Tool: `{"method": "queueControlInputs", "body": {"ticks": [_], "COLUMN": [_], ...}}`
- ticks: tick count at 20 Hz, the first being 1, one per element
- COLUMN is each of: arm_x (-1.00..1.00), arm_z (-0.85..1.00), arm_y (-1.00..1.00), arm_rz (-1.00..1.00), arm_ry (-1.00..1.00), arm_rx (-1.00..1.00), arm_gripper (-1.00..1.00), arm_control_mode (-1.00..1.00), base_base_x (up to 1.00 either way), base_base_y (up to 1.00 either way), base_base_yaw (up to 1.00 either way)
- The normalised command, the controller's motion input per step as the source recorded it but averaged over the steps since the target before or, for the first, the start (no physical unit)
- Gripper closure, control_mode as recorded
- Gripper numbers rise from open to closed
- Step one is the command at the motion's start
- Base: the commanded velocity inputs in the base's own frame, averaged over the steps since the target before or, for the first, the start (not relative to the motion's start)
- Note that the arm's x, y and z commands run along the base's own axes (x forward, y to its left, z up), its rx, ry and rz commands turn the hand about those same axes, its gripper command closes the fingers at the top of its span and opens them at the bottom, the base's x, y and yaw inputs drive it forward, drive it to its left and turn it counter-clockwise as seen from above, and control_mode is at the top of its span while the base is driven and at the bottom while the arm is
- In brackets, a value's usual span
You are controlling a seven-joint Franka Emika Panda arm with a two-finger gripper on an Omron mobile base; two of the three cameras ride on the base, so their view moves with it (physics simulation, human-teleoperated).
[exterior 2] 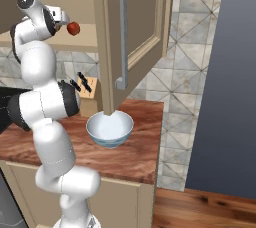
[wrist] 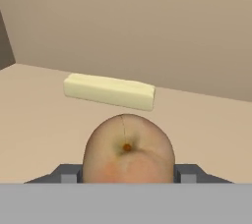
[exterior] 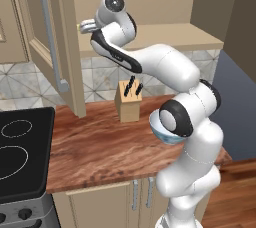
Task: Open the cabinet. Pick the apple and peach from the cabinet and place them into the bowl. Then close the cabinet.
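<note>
The cabinet [exterior: 47,47] stands open, with its doors swung out towards me [exterior 2: 137,17]. My gripper [exterior: 86,24] reaches in over the cabinet shelf [exterior: 170,34]. Its two fingers press on either side of the peach [wrist: 128,144], a pale orange fruit with a seam and a stem dimple. From the right the peach [exterior 2: 74,28] looks dark red at the gripper [exterior 2: 64,19] tips. The white bowl [exterior 2: 110,128] sits on the wooden counter below, holding nothing, and is partly behind my elbow [exterior: 161,131]. The apple is out of view.
A pale yellow stick of butter [wrist: 109,90] lies on the shelf behind the peach. A knife block [exterior: 128,103] stands on the counter [exterior: 100,147] by the wall. A black stove [exterior: 22,152] is at the left. The open right door hangs just above the bowl.
</note>
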Motion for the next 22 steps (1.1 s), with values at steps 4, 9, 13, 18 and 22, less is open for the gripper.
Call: {"method": "queueControlInputs", "body": {"ticks": [4, 9, 13, 18, 22], "arm_x": [-0.54, -0.99, -1.0, -1.0, -1.0], "arm_z": [0.18, 0.32, 0.04, 0.0, -0.04], "arm_y": [0.0, -0.07, -0.51, -0.91, -1.0], "arm_rz": [0.0, -0.01, -0.08, -0.18, -0.19], "arm_ry": [-0.03, -0.06, -0.01, 0.01, 0.02], "arm_rx": [0.0, 0.0, 0.0, 0.0, 0.0], "arm_gripper": [1.0, 1.0, 1.0, 1.0, 1.0], "arm_control_mode": [-1.0, -1.0, -1.0, -1.0, -1.0], "base_base_x": [0.0, 0.0, 0.0, 0.0, 0.0], "base_base_y": [0.0, 0.0, 0.0, 0.0, 0.0], "base_base_yaw": [0.0, 0.0, 0.0, 0.0, 0.0]}}
